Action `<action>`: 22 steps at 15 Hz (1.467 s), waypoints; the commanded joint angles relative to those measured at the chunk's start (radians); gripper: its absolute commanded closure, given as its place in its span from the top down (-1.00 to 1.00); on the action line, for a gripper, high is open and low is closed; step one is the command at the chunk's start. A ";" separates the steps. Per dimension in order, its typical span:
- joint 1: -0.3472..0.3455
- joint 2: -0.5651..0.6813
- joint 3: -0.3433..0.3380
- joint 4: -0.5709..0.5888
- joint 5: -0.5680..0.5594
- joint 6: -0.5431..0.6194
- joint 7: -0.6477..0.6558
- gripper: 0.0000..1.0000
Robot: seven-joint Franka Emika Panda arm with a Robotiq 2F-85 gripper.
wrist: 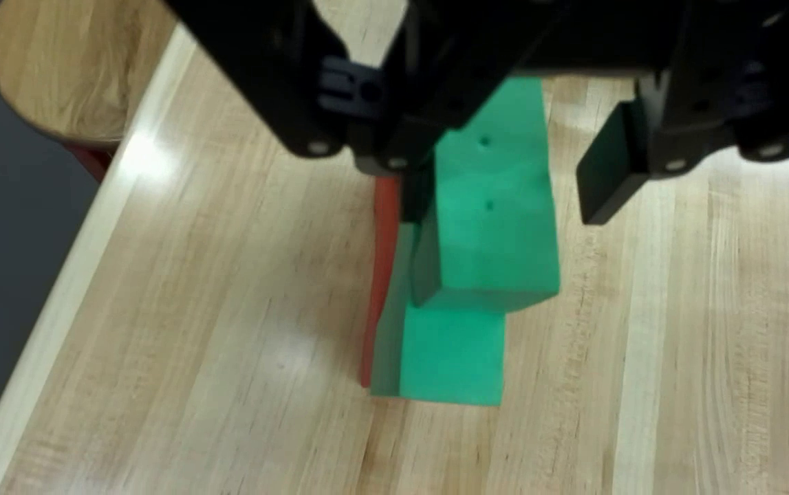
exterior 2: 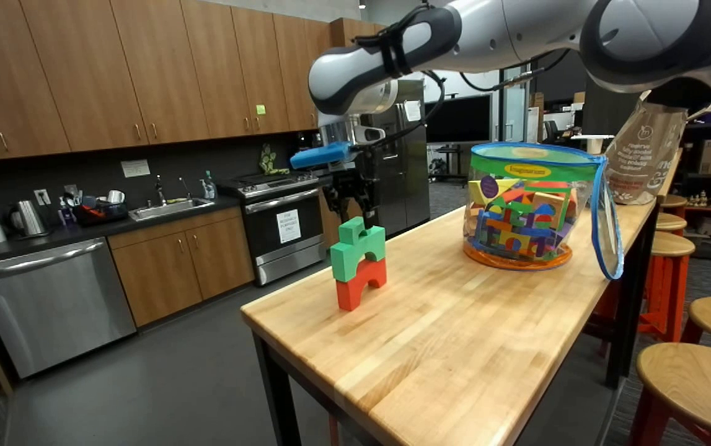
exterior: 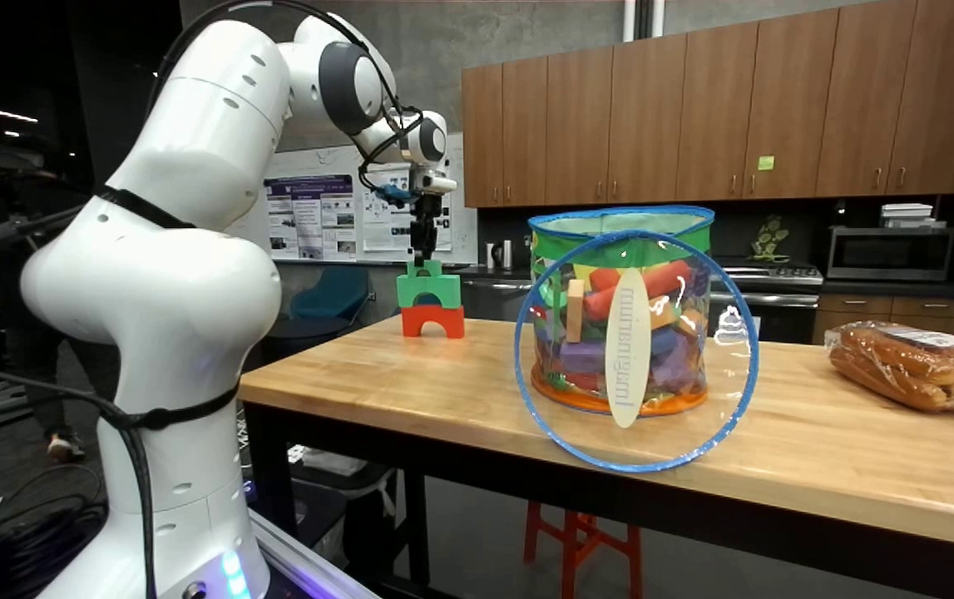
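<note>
A small stack stands near one end of the wooden table [exterior 2: 429, 347]. At its base is a red arch block [exterior: 412, 320], with a green arch block [exterior 2: 346, 260] on it and a smaller green block [wrist: 497, 240] on top. My gripper [wrist: 511, 196] points down from above and straddles this top block. In the wrist view the left finger lies against or very close to the block's side. The right finger's pad [wrist: 607, 165] stands apart from it, with bare tabletop showing in the gap. Part of the block's far end is hidden by the gripper.
A clear round bin [exterior 2: 519, 260] full of coloured blocks stands farther along the table, its round lid [exterior: 526, 399] hanging open at the side. Bagged buns [exterior: 913, 362] and a paper bag [exterior 2: 643, 152] are also on the table. Stools [exterior 2: 693, 371] line one long edge.
</note>
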 commanded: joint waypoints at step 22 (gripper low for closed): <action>-0.084 -0.390 -0.064 -0.246 -0.016 0.028 0.019 -0.69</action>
